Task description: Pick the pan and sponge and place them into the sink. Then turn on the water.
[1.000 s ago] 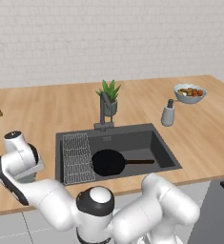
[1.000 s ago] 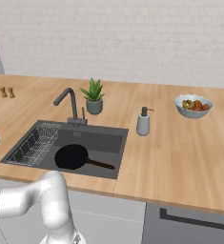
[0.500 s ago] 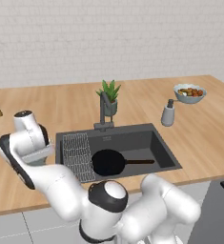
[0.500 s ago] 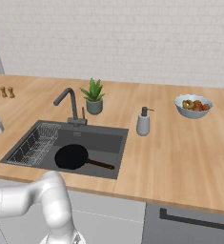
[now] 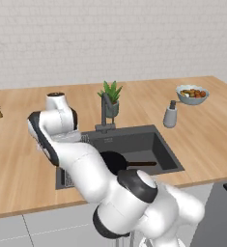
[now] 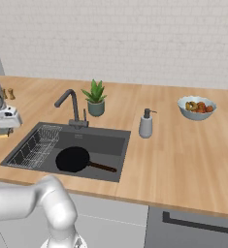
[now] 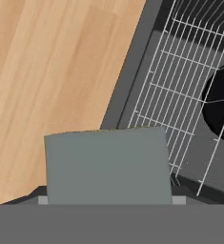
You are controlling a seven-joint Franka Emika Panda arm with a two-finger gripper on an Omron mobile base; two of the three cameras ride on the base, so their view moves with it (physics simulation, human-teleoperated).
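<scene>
The black pan (image 6: pixel 73 159) lies flat in the dark sink (image 6: pixel 102 144), its handle pointing right; it also shows as pan (image 5: pixel 114 161) and at the right edge as pan (image 7: pixel 223 100). My gripper (image 6: pixel 2 130) hangs over the sink's left rim, shut on the sponge (image 7: pixel 106 164), whose grey-green face hides the fingertips. A yellow strip of the sponge (image 6: pixel 0 135) peeks out under the hand. Below it lie the wooden counter, the rim and the wire rack (image 7: pixel 180 90). No stream falls from the faucet (image 6: pixel 69 102).
Behind the sink stands a potted plant (image 6: pixel 95 98). A white soap dispenser (image 6: pixel 145 124) and a bowl of food (image 6: pixel 196 107) sit to the right on the counter. Two small shakers (image 6: pixel 8 93) stand far left. My own arm (image 5: pixel 81 164) crosses the sink's front left.
The hand has risen and swung from the left counter toward the sink's left rim, carrying the sponge. The pan has stayed in the basin.
</scene>
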